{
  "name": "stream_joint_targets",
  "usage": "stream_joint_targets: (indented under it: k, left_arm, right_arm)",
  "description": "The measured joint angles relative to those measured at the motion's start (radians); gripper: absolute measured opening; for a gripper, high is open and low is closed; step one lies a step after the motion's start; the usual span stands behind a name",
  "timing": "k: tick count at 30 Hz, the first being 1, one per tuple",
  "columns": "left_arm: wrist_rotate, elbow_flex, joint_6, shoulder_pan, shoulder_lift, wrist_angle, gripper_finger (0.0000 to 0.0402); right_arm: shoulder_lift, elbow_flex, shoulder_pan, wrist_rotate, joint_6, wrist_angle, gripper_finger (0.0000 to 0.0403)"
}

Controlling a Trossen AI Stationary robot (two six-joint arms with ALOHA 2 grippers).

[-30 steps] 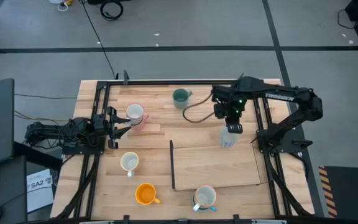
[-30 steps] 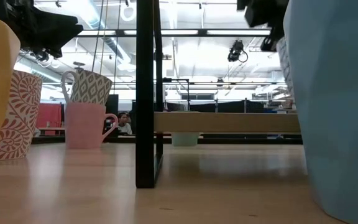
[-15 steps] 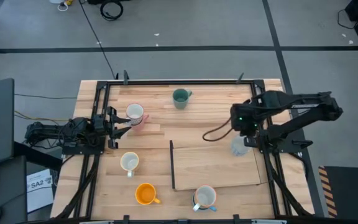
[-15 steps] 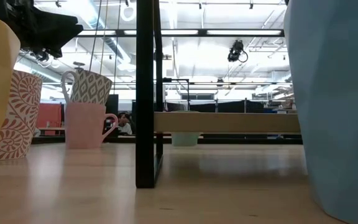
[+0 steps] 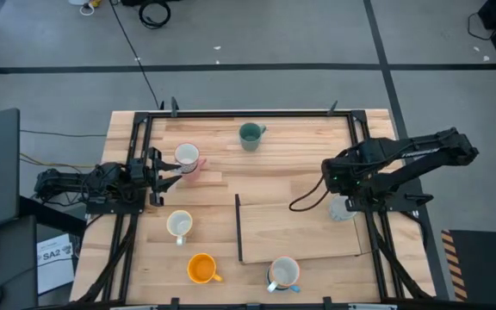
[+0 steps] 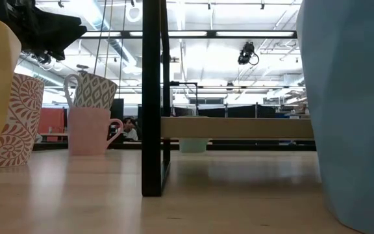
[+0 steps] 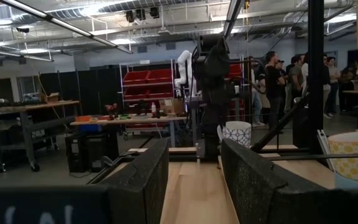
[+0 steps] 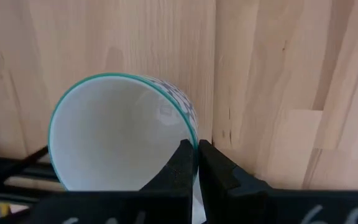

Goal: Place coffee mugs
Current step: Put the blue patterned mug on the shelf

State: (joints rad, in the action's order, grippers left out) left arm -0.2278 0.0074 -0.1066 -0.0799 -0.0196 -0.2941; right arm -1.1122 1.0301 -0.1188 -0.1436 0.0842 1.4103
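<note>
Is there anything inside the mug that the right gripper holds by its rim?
In the right wrist view the mug shows only a bare white inside. The right gripper pinches its rim, and its fingers hide a small part.

White mug [image 5: 185, 156] stacked on pink mug [image 6: 89, 130]; green mug [image 5: 250, 134] far; orange mug [image 5: 201, 269], cream mug [image 5: 179, 224] near; teal-rimmed mug [image 8: 120, 134] tilted, rim pinched.

Orange mug [image 5: 201, 269], dark green mug [image 5: 249, 134], pink mug [image 6: 91, 130] (plain, unpatterned).

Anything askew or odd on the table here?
Two oddities: a white mug sits tilted on top of the pink mug, and a patterned mug is stacked in the light blue mug. The right gripper pinches a teal-rimmed mug's rim; nothing spilled.
</note>
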Motion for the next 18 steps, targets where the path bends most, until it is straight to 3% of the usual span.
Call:
stream_joint_targets:
  k: [18]
  left_arm:
    - [0.0, 0.0, 0.0, 0.0, 0.0, 0.0, 0.0155]
  right_arm:
    - [0.0, -0.034, 0.0, -0.002, -0.034, -0.025, 0.0037]
